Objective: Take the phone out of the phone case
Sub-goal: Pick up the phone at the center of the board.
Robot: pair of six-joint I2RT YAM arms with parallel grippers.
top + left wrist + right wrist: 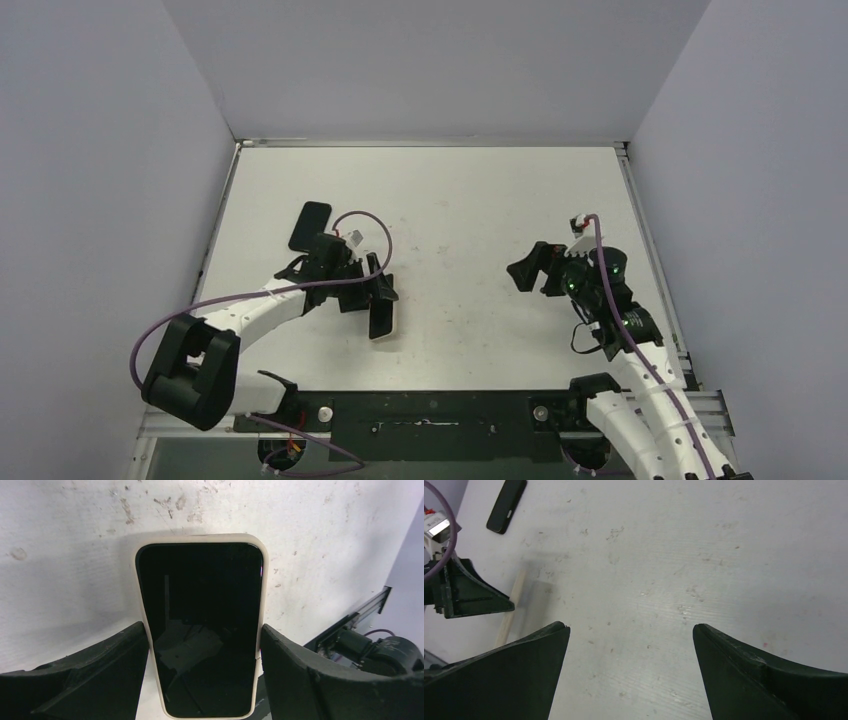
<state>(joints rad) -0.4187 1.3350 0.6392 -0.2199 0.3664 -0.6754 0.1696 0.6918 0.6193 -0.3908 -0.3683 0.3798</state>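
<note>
The left arm (255,312) stretches across the white counter (460,190) and grips a phone case (200,538) with its left jaws. One black jaw is pressed against each long side of the cream shell. The phone (200,630) sits fully inside the case, its dark screen facing the wrist camera and mirroring parts of the rig. A cream rim frames the glass along the top and down both sides. Seen from above, the cased phone is left of the counter's middle, toward the near edge. It is tipped up rather than resting flat on the surface.

The right arm (650,395) hangs near the right edge, roughly level with the phone and well apart from it. Its right jaws stand wide, with nothing between them but bare, scuffed counter. They point toward the left side, where that wrist camera catches the case edge-on as a thin cream strip beside one of the left jaws.

A dark rectangular slab (310,226) lies flat close to the left edge, just beyond the left wrist on its far side. A purple cable (368,222) loops above that wrist.
</note>
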